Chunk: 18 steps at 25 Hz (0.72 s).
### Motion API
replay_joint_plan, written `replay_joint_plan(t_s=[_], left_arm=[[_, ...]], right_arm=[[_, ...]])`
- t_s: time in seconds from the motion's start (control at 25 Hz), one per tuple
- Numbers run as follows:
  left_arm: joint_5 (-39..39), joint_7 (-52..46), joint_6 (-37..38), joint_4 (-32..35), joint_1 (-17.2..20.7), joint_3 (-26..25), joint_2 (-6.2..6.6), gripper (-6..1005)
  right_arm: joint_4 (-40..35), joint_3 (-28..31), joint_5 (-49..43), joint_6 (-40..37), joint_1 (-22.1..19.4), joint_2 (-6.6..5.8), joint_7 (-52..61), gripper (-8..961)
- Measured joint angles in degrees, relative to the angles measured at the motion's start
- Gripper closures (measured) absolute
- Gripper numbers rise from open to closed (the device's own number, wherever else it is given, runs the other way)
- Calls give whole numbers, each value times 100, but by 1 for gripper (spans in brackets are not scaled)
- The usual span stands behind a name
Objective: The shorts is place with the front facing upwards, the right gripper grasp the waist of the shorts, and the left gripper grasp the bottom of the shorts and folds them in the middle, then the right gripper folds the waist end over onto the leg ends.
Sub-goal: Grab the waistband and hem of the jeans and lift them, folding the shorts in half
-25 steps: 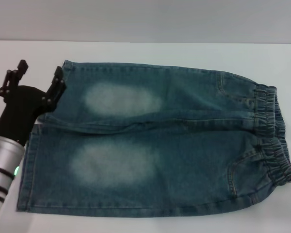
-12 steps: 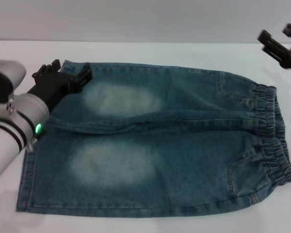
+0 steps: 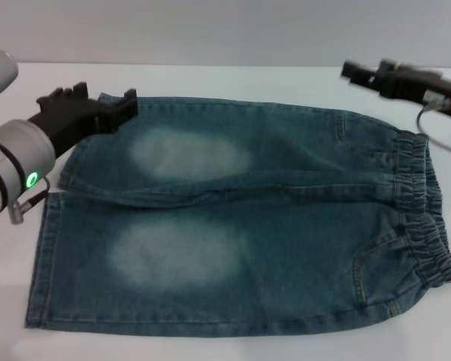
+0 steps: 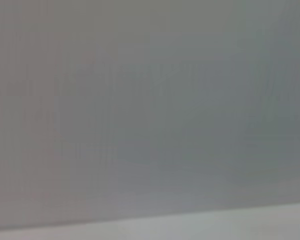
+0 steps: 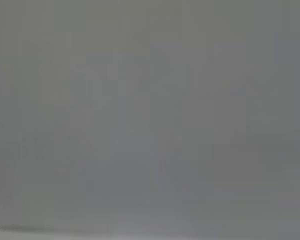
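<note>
The shorts (image 3: 286, 226) lie flat on the white table (image 3: 225, 79), front up, with pale patches on both legs. The gathered waist (image 3: 421, 203) is at the right. The bottom of the shorts, the two leg ends (image 3: 43, 256), is at the left. My left gripper (image 3: 96, 104) hovers open at the far leg's hem corner, and a bit of denim shows between its fingers. My right gripper (image 3: 368, 70) is open above the table just beyond the far side of the waist, pointing left and holding nothing. Both wrist views show grey wall with a strip of white table at the bottom.
The left arm (image 3: 15, 162), with its green ring, reaches in from the left edge beside the leg hems. A thin black cable (image 3: 428, 124) hangs from the right wrist over the waistband. Bare white table surrounds the shorts.
The left gripper swung from beside the hems to the far leg's hem corner. The right gripper entered at the upper right and moved left toward the waist. The shorts stayed still.
</note>
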Motion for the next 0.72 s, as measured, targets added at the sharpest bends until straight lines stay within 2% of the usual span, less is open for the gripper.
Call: replay_joint_plan(t_s=[0.16,0.24,0.28,0.36,0.4,0.44,0.48,0.56,0.72], left_arm=[[-6,-57,-317,-146,95,-69,-16,235],[9,-57,-502,-215,106,-82,-12,237],[38,-33,-750,-300,113,-109,-6,237],[42,-24,-859,-349,116,-115,-6,239],[71,-20,-1035,-420,133,-143,0,240],[132,-25,-1199,-514,155,-172,-1,241],[213,-38,-1406,-622,184,-205,-2,242],[406,-97,-1793,-847,248,-254,-8,243],[978,-326,-2557,-1474,417,-248,-15,247]], right_arm=[[-493,472,-2757,-1023,-58,130,2791,128],[-906,908,-4168,-1822,-66,327,3863,128],[-1144,1121,-4815,-2189,-97,460,4255,128],[-1717,1575,-5772,-2845,-257,813,4620,128],[-2139,1830,-6179,-3167,-385,1017,4665,128],[-2589,1993,-6475,-3474,-556,1155,4729,128],[-2940,2079,-6651,-3660,-669,1218,4792,128],[-3467,2120,-6763,-3957,-868,1216,4989,129],[-3782,2348,-6770,-4441,-1012,1214,5079,134]])
